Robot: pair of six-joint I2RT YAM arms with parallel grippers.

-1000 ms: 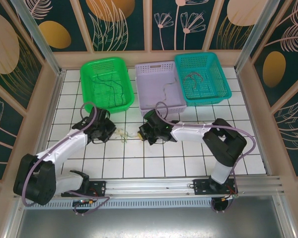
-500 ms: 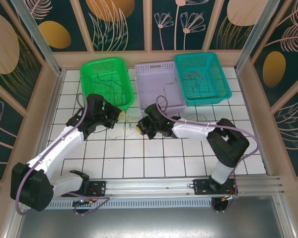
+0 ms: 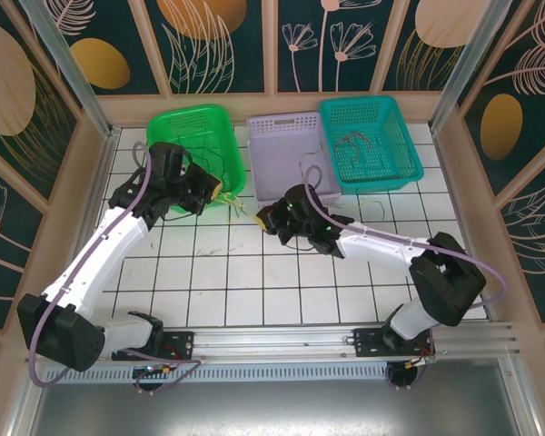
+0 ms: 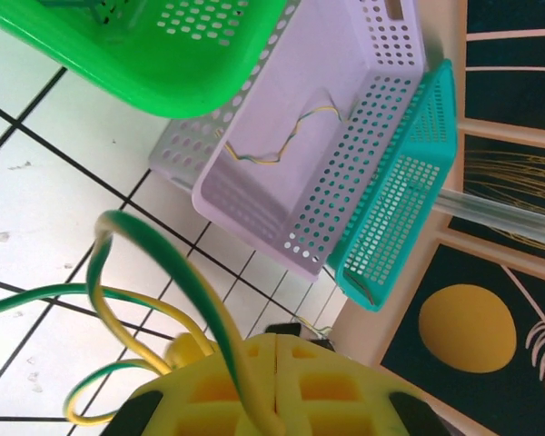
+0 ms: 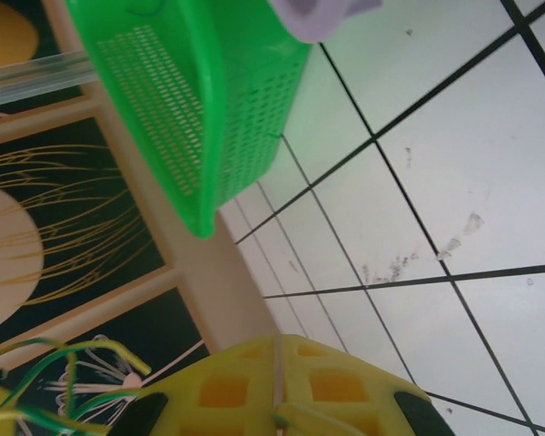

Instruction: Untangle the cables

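Left wrist: looped green-yellow cables (image 4: 186, 282), seemingly tangled.

Green basket (image 3: 189, 112) back left, lilac basket (image 3: 286, 118) mid, teal basket (image 3: 359, 101) right, 3 in a row, white tiled table (image 3: 254, 291) w/ dark grout, alu rail (image 3: 282, 341) at near edge, leaf-print wall panels (image 3: 218, 45) behind.

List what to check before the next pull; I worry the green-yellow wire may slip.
1. Left gripper jaws shut on the green-yellow wire: ok.
2. Right gripper jaws pinching the wire: ok, they are shut on it.
3. Wire pulled straight: not ok, it loops beside the left jaws.
4. Left gripper clear of the green basket: cannot tell, the overhead view does not show the height between them.
5. Lilac basket has room: ok, one twisted wire inside.
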